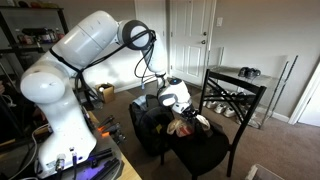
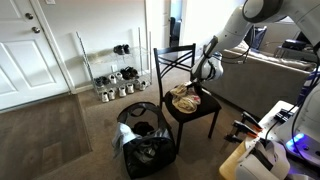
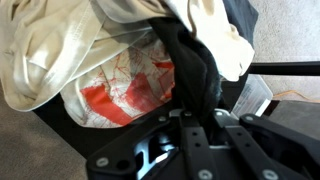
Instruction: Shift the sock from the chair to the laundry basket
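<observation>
The black slat-back chair (image 1: 238, 92) holds a pile of clothes on its seat, seen in both exterior views (image 2: 184, 99). In the wrist view a dark sock (image 3: 196, 62) rises from between my fingers, beside a cream garment (image 3: 55, 50) and a red-and-white patterned cloth (image 3: 125, 92). My gripper (image 3: 196, 112) is down at the pile (image 1: 184, 124) and shut on the dark sock. It also shows over the seat in an exterior view (image 2: 200, 86). The black soft laundry basket (image 2: 140, 142) stands on the carpet next to the chair (image 2: 176, 62), and also shows in an exterior view (image 1: 150, 125).
A wire shoe rack (image 2: 115, 76) stands by the wall behind the chair, also seen in an exterior view (image 1: 250, 95). A white door (image 2: 30, 50) is at the back. The robot's base and a cluttered table edge (image 1: 70, 150) are close by. A sofa (image 2: 270, 80) lies behind the arm.
</observation>
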Robot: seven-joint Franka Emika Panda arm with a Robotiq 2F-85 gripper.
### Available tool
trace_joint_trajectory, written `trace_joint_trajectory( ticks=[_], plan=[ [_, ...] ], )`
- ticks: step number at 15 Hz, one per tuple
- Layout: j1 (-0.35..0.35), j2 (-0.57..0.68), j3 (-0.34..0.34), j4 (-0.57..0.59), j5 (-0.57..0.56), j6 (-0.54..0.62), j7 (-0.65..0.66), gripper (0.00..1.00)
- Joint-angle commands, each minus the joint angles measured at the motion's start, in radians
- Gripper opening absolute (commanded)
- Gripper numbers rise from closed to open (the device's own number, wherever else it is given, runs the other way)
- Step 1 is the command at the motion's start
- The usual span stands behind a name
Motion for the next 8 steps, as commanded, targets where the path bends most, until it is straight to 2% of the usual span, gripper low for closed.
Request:
trace_joint_trajectory(
  ticks=[1, 5, 8],
  plan=[
    [-0.044, -0.099, 0.027, -0.110, 0.019, 0.072, -0.019, 0.03],
    [-0.057, -0.166, 0.010, -0.164, 0.015, 0.118, -0.015, 0.03],
    [-0.060, -0.189, 0.011, -0.169, 0.003, 0.099, -0.018, 0.03]
  ],
)
